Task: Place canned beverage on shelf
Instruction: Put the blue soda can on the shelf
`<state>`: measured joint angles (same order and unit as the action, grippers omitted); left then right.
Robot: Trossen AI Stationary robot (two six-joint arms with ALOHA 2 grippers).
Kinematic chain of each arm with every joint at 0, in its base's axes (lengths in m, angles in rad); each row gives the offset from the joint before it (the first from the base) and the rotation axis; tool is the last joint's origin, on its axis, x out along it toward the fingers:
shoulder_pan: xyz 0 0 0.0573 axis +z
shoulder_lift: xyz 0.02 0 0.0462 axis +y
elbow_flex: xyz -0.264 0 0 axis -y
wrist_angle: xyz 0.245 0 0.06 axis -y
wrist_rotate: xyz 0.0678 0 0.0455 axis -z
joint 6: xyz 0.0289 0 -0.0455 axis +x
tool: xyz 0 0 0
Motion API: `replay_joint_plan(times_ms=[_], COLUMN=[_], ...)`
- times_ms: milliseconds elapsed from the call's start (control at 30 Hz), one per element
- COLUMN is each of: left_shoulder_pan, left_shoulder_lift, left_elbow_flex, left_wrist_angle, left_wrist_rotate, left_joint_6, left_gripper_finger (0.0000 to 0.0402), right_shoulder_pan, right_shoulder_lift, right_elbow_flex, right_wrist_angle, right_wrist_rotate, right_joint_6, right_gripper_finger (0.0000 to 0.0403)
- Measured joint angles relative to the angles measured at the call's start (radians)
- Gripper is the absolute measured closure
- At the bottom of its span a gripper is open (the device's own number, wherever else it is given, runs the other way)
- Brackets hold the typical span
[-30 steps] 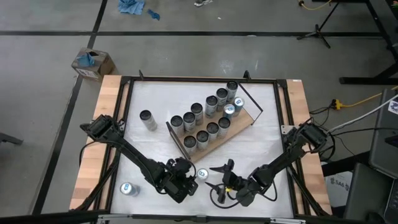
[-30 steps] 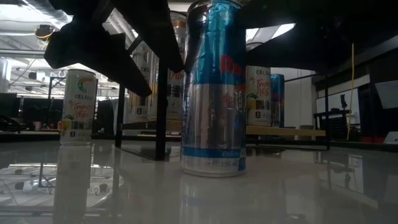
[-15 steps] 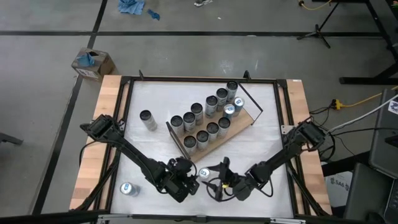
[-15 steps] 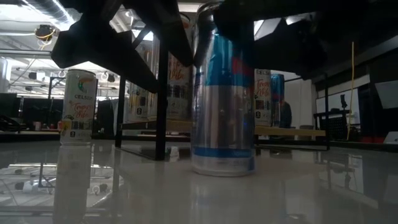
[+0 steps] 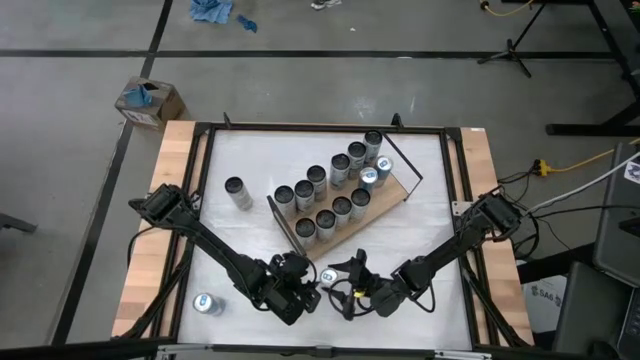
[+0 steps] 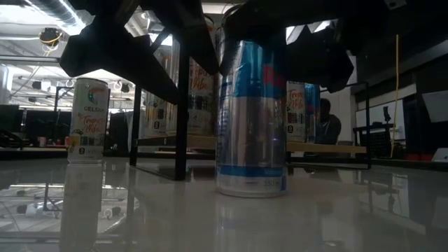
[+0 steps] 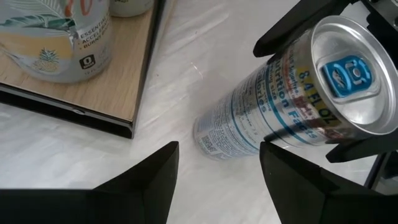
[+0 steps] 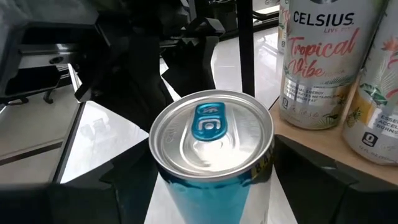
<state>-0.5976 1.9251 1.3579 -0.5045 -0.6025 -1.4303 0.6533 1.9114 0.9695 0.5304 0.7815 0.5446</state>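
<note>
The table [image 5: 420, 180] is glossy, so a sideways nudge could slide or tip anything standing on it. The shelf [image 5: 397, 190] lies askew in the middle, close to the work at the front edge. Its two rows of cans [image 5: 330, 195] are packed close, with bare board showing mainly at one end. A carried load coming in low or off-line could topple a neighbour and start a run along the row. The right gripper [image 5: 340, 286] is around the top of the blue can [image 5: 327, 278], which stands upright on the table and not on the shelf. Whether the gripper has clamped I cannot tell. A hold so near the rim would, I judge, let the can swing or slip on the lift. The left gripper [image 5: 307, 286] sits just beside the same can, its jaws apart and empty. If it does not back off first, the rising can or the right arm may strike it and the can be knocked over. The can's smooth wall raises the chance of a slip.
</note>
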Motion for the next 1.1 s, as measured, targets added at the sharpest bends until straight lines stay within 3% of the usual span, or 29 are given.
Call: replay_joint_plan(times_ms=[333,600,900,1100], left_shoulder_pan=[0.000,-0.005,-0.006,-0.006], left_shoulder_lift=[0.000,0.000,0.000,0.000], left_elbow_flex=[0.000,0.000,0.000,0.000], left_wrist_angle=[0.000,-0.001,-0.001,-0.002], left_wrist_rotate=[0.000,0.001,0.015,0.016], left_joint_6=[0.000,0.000,0.000,0.000], left_gripper_finger=[0.0179,0.0179,0.0179,0.0179], right_shoulder_pan=[0.000,0.009,0.036,0.051], right_shoulder_lift=[0.000,-0.024,-0.207,-0.379], right_elbow_flex=[0.000,-0.001,-0.001,-0.001], right_wrist_angle=[-0.002,-0.056,-0.376,-0.668], right_wrist_rotate=[0.004,0.054,0.064,0.128], right_joint_6=[-0.003,-0.025,0.061,0.129], right_gripper_finger=[0.0189,0.0184,0.0186,0.0187])
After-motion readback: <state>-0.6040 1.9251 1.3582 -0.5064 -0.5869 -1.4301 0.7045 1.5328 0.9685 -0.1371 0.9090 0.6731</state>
